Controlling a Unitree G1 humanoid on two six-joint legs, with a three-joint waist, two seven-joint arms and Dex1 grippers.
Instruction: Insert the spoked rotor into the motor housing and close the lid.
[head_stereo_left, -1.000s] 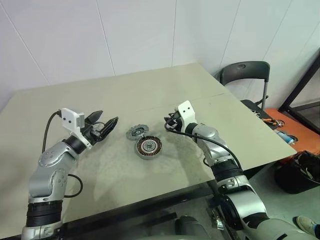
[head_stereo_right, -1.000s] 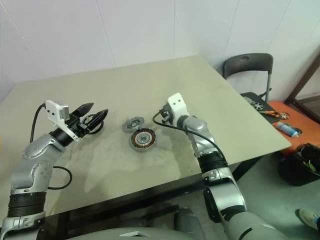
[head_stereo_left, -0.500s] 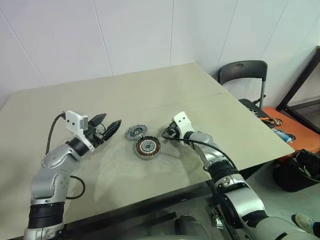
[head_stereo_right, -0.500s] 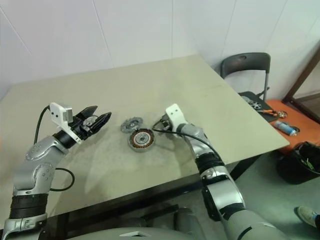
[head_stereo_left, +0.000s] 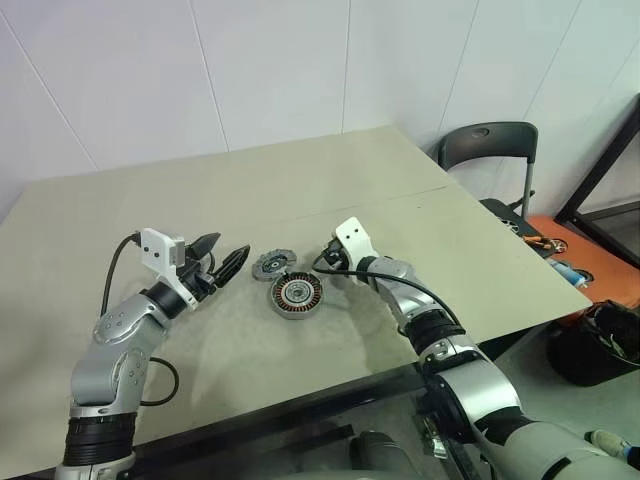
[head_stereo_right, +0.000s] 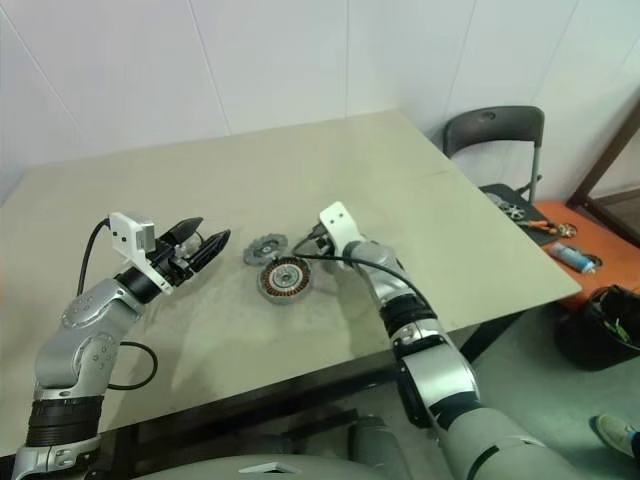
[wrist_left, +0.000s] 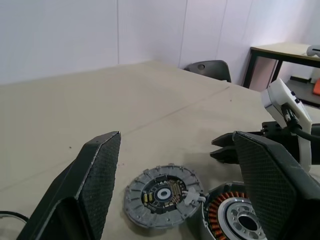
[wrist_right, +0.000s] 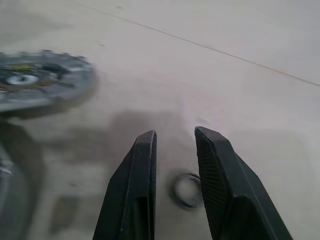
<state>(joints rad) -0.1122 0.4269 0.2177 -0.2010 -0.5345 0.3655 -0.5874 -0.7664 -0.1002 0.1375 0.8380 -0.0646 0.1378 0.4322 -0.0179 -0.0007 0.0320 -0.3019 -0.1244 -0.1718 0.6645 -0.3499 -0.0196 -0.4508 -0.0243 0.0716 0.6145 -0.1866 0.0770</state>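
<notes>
On the beige table (head_stereo_left: 300, 190) two round motor parts are seen close together near the middle. The motor's lid (head_stereo_left: 272, 264), a flat grey notched disc with a circuit board inside, lies flat on the far-left side of the pair. The motor housing (head_stereo_left: 296, 295), a silver-rimmed cup with copper-coloured windings, is set just nearer and to the right of it, the two rims touching or nearly so. Neither part is held.

The left gripper (head_stereo_left: 230, 259) is held to the left of the lid, above the table, its two black fingers spread wide with nothing between them; in the left wrist view both parts are framed between those fingers (wrist_left: 100, 170).

The right gripper (head_stereo_left: 322, 262) is lowered close to the table just right of the lid and beyond the housing. Its fingers (wrist_right: 142, 175) are drawn close together with a narrow gap left between them, and nothing is gripped. In the right wrist view a small ring (wrist_right: 186, 190), possibly a washer, is seen lying on the table just beyond the fingertips.

A black chair (head_stereo_left: 490, 150) stands past the right edge of the table.
</notes>
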